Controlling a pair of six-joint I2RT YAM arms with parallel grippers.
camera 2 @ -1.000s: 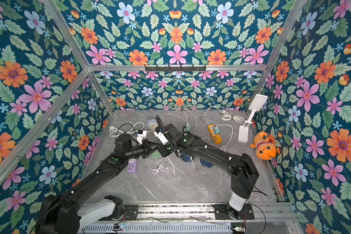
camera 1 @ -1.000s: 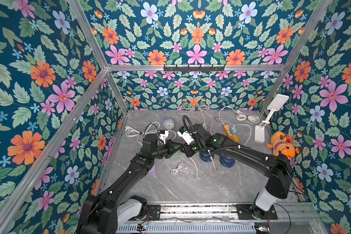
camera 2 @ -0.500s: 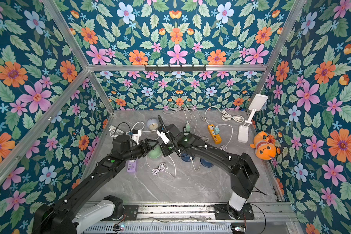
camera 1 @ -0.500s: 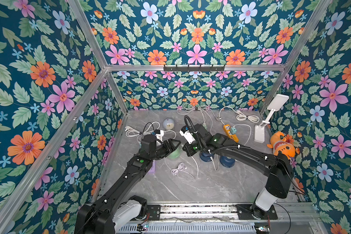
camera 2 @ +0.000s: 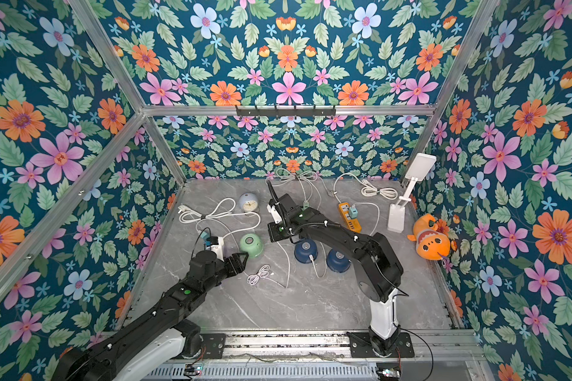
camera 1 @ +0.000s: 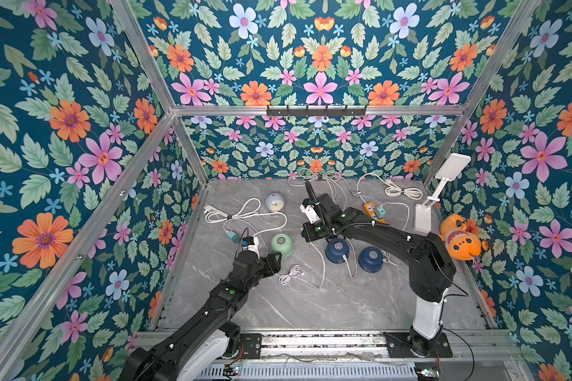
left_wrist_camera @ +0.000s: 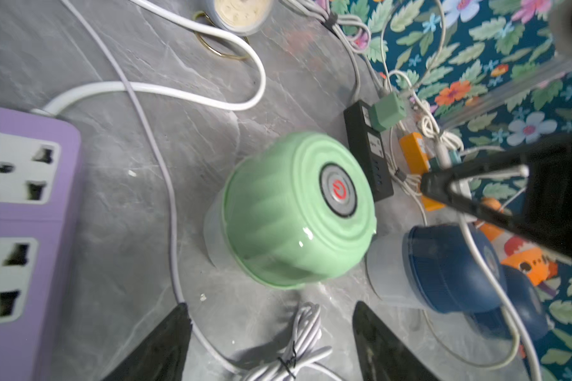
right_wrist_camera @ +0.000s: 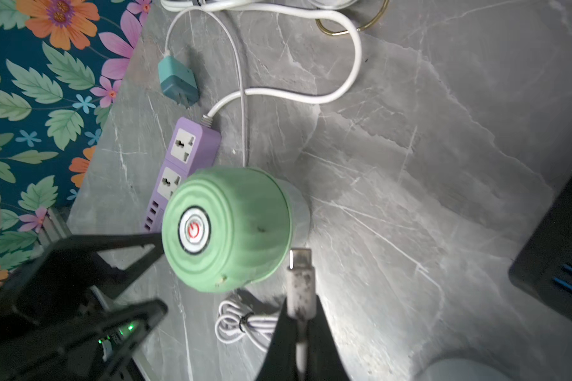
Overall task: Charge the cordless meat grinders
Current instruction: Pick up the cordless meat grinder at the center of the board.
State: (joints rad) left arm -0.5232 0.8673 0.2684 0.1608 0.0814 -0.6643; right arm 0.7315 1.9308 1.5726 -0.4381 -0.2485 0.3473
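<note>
Grinder orientation and gripper state on the grey marble table (camera 1: 311, 306).
The mint green grinder (camera 1: 282, 244) stands upright left of centre, its long axis vertical and its round grey button facing up. Its dome sits on a clear cup (left_wrist_camera: 212, 231) whose contents cannot be told. The first navy grinder (camera 1: 337, 250) and second navy grinder (camera 1: 371, 259) stand upright side by side to its right, below the right arm. A white cable (camera 1: 347, 267) meets the first one's wall. The left gripper (left_wrist_camera: 271, 330) is spread wide and empty, just beside the green dome. The right gripper (right_wrist_camera: 299, 310) is clamped on a USB plug (right_wrist_camera: 298, 264), whose tip is close beside the green dome's wall. A purple power strip (right_wrist_camera: 187, 155) lies beside this grinder.
</note>
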